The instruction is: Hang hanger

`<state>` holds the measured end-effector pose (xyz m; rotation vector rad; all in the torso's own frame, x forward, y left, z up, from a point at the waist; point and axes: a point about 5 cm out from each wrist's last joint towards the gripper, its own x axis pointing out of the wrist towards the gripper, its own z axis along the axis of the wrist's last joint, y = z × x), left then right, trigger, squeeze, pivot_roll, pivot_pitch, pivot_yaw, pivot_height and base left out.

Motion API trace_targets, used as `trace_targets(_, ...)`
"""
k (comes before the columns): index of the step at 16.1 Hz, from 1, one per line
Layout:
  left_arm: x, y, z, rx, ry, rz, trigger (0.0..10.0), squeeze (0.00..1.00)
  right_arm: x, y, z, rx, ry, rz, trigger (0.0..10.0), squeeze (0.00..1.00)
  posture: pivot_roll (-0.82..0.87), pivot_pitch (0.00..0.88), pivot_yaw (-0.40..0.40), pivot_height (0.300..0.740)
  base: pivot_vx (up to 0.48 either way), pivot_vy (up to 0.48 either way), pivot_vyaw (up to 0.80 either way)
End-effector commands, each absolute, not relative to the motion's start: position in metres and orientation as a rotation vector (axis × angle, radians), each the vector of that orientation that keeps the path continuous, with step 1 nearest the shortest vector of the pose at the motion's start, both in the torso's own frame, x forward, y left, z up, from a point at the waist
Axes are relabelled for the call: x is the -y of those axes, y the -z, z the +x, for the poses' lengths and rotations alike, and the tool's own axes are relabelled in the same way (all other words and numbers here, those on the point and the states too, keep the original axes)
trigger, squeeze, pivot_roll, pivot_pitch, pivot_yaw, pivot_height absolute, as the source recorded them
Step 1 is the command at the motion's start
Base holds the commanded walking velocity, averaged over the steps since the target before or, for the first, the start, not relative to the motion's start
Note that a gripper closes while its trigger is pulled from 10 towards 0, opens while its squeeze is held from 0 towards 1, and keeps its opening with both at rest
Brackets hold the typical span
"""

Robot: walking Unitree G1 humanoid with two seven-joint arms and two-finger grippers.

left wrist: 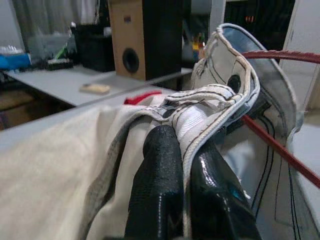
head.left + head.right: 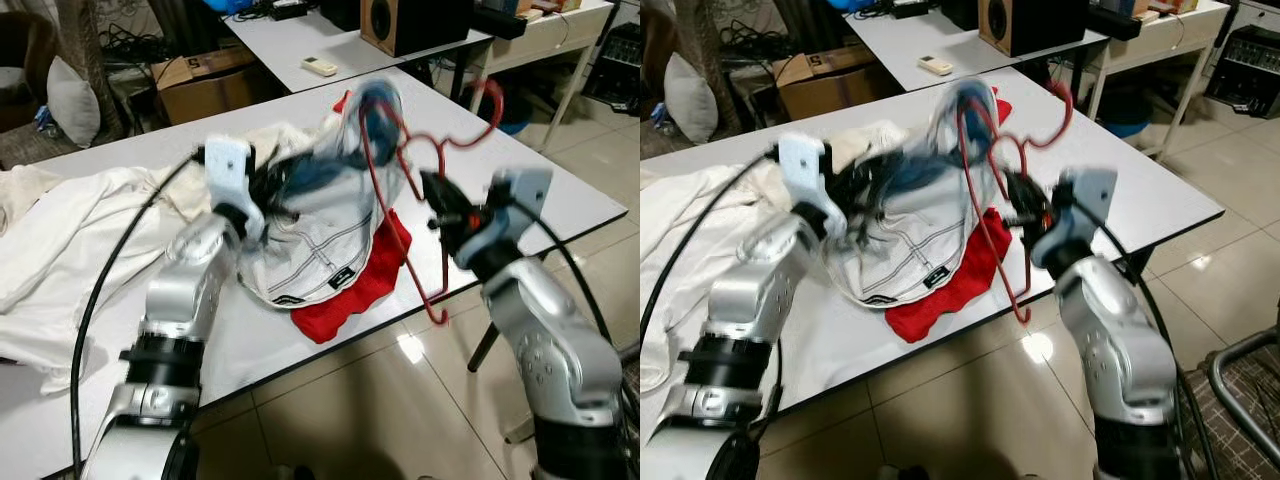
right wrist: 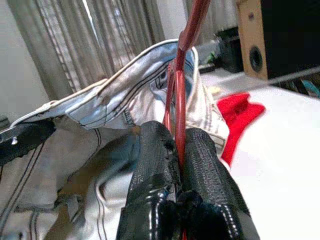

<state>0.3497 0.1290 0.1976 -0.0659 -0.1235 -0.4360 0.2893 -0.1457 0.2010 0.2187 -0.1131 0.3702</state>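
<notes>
A red wire hanger [image 2: 412, 190] is held upright over the white table's [image 2: 560, 190] near edge, its hook [image 2: 480, 115] pointing away from me. My right gripper [image 2: 440, 205] is shut on the hanger's wire [image 3: 179, 107]. One end of the hanger sits inside a pale blue-white garment [image 2: 320, 215] that is lifted off the table. My left gripper [image 2: 272, 195] is shut on that garment's stitched hem [image 1: 200, 112]. The garment looks blurred near its top.
A red cloth [image 2: 355, 285] lies under the garment at the table's front edge. White clothes [image 2: 70, 240] are spread over the table's left part. Behind stand a second table with a remote [image 2: 320, 66] and a speaker [image 2: 395, 22], and a cardboard box [image 2: 200, 80].
</notes>
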Motion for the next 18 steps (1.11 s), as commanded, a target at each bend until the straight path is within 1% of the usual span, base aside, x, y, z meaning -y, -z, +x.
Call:
trace_targets(1, -0.131, -0.213, 0.354, 0.175, 0.424, -0.074, 10.0, 0.0, 0.148, -0.209, 0.295, 0.153, -0.365, 0.217, 10.0, 0.0, -0.19, 0.0, 0.102, 0.74, 0.0, 0.0, 0.0)
trace_targets(3, -0.131, -0.235, 0.36, 0.238, 0.421, -0.073, 10.0, 0.0, 0.146, -0.232, 0.308, 0.239, -0.354, 0.195, 10.0, 0.0, -0.19, 0.0, 0.097, 0.74, 0.0, 0.0, 0.0)
trace_targets(4, -0.132, -0.25, 0.363, 0.282, 0.42, -0.073, 10.0, 0.0, 0.147, -0.253, 0.31, 0.324, -0.349, 0.2, 10.0, 0.0, -0.19, 0.0, 0.092, 0.74, 0.0, 0.0, 0.0)
trace_targets(6, -0.133, -0.285, 0.364, 0.394, 0.446, -0.075, 10.0, 0.0, 0.15, -0.302, 0.306, 0.524, -0.355, 0.232, 10.0, 0.0, -0.18, 0.0, 0.088, 0.74, 0.0, 0.0, 0.0)
trace_targets(8, -0.134, -0.321, 0.359, 0.521, 0.463, -0.118, 10.0, 0.0, 0.151, -0.342, 0.296, 0.695, -0.395, 0.262, 10.0, 0.0, -0.19, 0.0, 0.091, 0.74, 0.0, 0.0, 0.0)
trace_targets(10, -0.134, -0.352, 0.35, 0.626, 0.483, -0.139, 10.0, 0.0, 0.15, -0.361, 0.286, 0.776, -0.43, 0.244, 10.0, 0.0, -0.19, 0.0, 0.093, 0.74, 0.0, 0.0, 0.0)
trace_targets(11, -0.134, -0.37, 0.343, 0.694, 0.507, -0.118, 10.0, 0.0, 0.149, -0.362, 0.284, 0.773, -0.448, 0.227, 10.0, 0.0, -0.19, 0.0, 0.093, 0.74, 0.0, 0.0, 0.0)
trace_targets(14, -0.134, -0.38, 0.338, 0.721, 0.521, -0.089, 10.0, 0.0, 0.147, -0.349, 0.285, 0.725, -0.467, 0.222, 10.0, 0.0, -0.18, 0.0, 0.095, 0.74, 0.0, 0.0, 0.0)
trace_targets(16, -0.134, -0.376, 0.337, 0.698, 0.524, -0.081, 10.0, 0.0, 0.146, -0.345, 0.282, 0.708, -0.478, 0.219, 10.0, 0.0, -0.18, 0.0, 0.096, 0.74, 0.0, 0.0, 0.0)
trace_targets(18, -0.134, -0.364, 0.337, 0.653, 0.524, -0.088, 10.0, 0.0, 0.146, -0.343, 0.28, 0.702, -0.483, 0.221, 10.0, 0.0, -0.18, 0.0, 0.099, 0.74, -0.279, 0.0, 0.0)
